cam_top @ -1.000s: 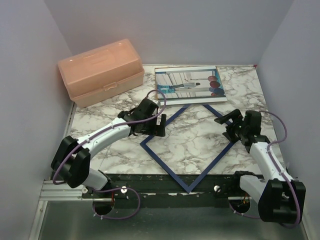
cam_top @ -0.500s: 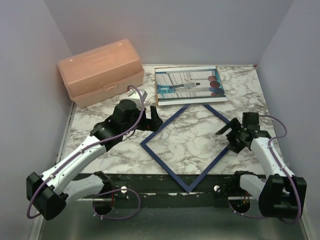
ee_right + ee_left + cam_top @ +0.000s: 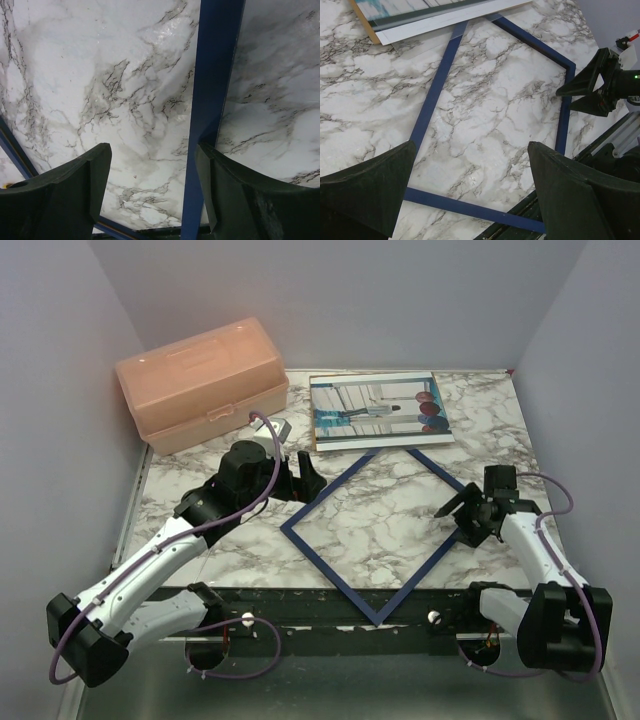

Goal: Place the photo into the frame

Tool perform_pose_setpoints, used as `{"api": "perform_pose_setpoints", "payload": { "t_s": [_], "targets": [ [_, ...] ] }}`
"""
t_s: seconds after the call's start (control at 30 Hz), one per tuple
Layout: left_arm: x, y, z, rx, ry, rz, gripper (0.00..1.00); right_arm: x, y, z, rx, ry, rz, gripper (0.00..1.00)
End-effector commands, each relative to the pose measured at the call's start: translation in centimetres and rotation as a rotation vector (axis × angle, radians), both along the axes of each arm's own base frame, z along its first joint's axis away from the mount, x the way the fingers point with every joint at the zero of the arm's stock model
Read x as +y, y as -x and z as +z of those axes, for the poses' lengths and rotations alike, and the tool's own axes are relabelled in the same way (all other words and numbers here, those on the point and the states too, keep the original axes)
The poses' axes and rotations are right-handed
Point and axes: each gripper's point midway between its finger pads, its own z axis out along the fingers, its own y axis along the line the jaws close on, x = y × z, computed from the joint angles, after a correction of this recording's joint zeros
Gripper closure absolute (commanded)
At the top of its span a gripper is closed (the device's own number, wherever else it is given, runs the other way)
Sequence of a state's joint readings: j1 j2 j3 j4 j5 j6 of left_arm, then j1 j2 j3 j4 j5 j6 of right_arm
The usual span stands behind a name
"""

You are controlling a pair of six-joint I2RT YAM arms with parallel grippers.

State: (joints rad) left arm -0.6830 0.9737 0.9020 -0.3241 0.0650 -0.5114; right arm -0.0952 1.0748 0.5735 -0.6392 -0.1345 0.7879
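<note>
Navy frame (image 3: 372,532) flat on the table (image 3: 500,430); left hand (image 3: 298,478) open beside it, right hand (image 3: 455,516) open astride its right edge.

The frame (image 3: 329,575) lies flat mid-tabletop (image 3: 490,430), turned corner-on. The photo (image 3: 378,410) lies at its 12 o'clock, touching the far corner. The left fingers (image 3: 365,195) are at its 10 o'clock, with the box (image 3: 203,383) beyond them. The right fingers (image 3: 55,200) straddle the 3 o'clock corner.

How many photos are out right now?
1: the photo lies flat at the back, right of the peach box, beyond the frame's far corner; more could hide beneath it.
</note>
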Motion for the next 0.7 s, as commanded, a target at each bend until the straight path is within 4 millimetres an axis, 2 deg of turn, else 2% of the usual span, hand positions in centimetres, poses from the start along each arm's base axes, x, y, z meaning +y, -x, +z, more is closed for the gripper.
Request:
{"api": "perform_pose_setpoints", "payload": {
  "t_s": [0.0,0.1,0.27,0.37,0.57,0.67],
  "targets": [
    [-0.4,0.2,0.1,-0.001,-0.009,-0.031,0.01,0.6,2.2,-2.9,0.106,-0.025,0.030,0.28],
    [-0.3,0.1,-0.1,0.007,-0.022,-0.025,0.02,1.1,2.8,-3.7,0.135,-0.021,0.059,0.30],
    [-0.2,0.0,-0.2,0.009,-0.027,-0.020,0.01,1.6,2.2,-3.3,0.129,-0.002,0.092,0.29],
    [-0.2,0.0,0.0,0.007,-0.023,-0.019,0.01,2.3,1.3,-2.1,0.102,0.020,0.130,0.29],
    [-0.3,0.1,0.2,0.003,-0.016,-0.025,0.02,2.8,-1.1,1.6,0.053,0.101,0.188,0.26],
    [-0.3,0.0,0.1,0.002,-0.020,-0.024,0.02,3.5,-1.6,2.5,0.059,0.131,0.223,0.25]
  ]
}}
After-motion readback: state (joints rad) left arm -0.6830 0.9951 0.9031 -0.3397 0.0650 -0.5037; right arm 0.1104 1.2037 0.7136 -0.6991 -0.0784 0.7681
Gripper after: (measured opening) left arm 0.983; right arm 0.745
